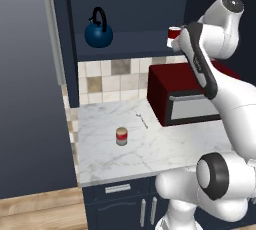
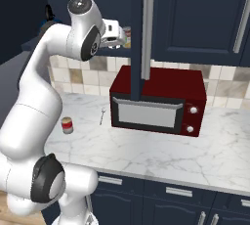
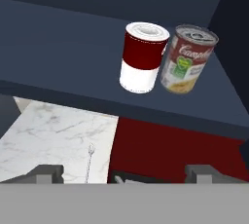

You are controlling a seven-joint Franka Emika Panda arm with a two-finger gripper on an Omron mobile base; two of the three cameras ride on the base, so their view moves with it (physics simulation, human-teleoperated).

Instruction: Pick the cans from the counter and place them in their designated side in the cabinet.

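**Red-and-white can set on the shelf; one can left on the worktop**

The red-and-white can (image 3: 143, 57) stands upright on the cabinet (image 3: 58, 47) shelf floor straight ahead of the claw (image 3: 124, 173), its long axis vertical and its lid up. Just beside it, on the far side toward the cabinet wall, stands a soup can with a yellowish-green label (image 3: 188, 60), also upright; the two look nearly touching. The claw is spread wide and empty, with the can clear of both tips.

The step in hand looks like the retreat after release. Done well, the claw should back straight out along the shelf, level, so neither tip clips the can or nudges it into its neighbour.

Well below the claw, past the dark red microwave (image 1: 185, 96), the red-banded can (image 1: 121, 136) stands upright on the worktop (image 1: 150, 149), near a small fork (image 1: 141, 119), awaiting its turn.
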